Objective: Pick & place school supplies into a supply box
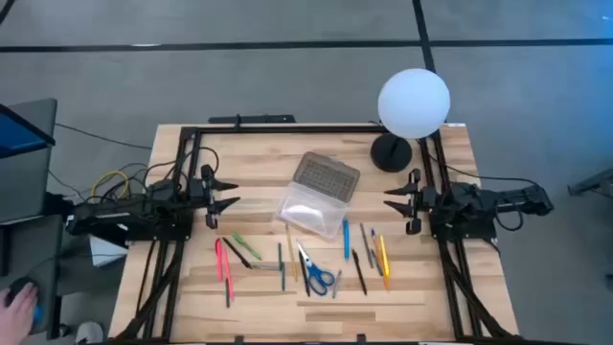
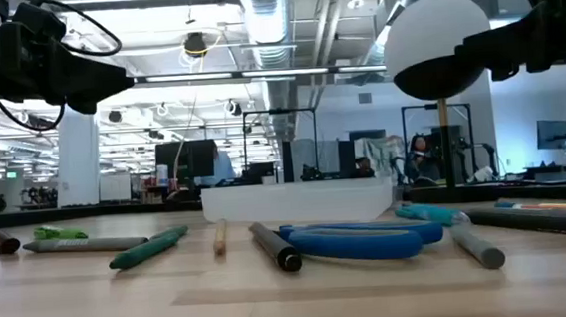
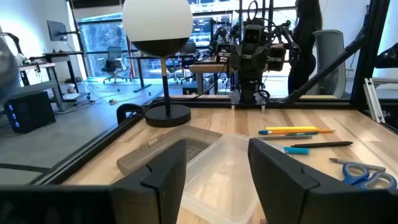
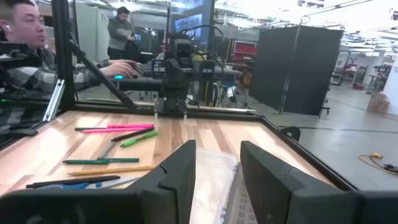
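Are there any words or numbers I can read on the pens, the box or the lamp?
None can be read.
Grey pen: a faint mark on its barrel, too blurred to read.
Supply box: only a dotted lid, no writing.
White globe lamp: plain.

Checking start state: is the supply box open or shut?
Open. The clear plastic supply box has its grey dotted lid folded back flat on the table; nothing shows inside.

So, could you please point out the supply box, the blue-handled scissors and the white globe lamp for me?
supply box (image 1: 308,203): high view, on its clear tray.
blue-handled scissors (image 1: 321,279): high view, on the blue handle loops.
white globe lamp (image 1: 413,102): high view, on the middle of the white globe.
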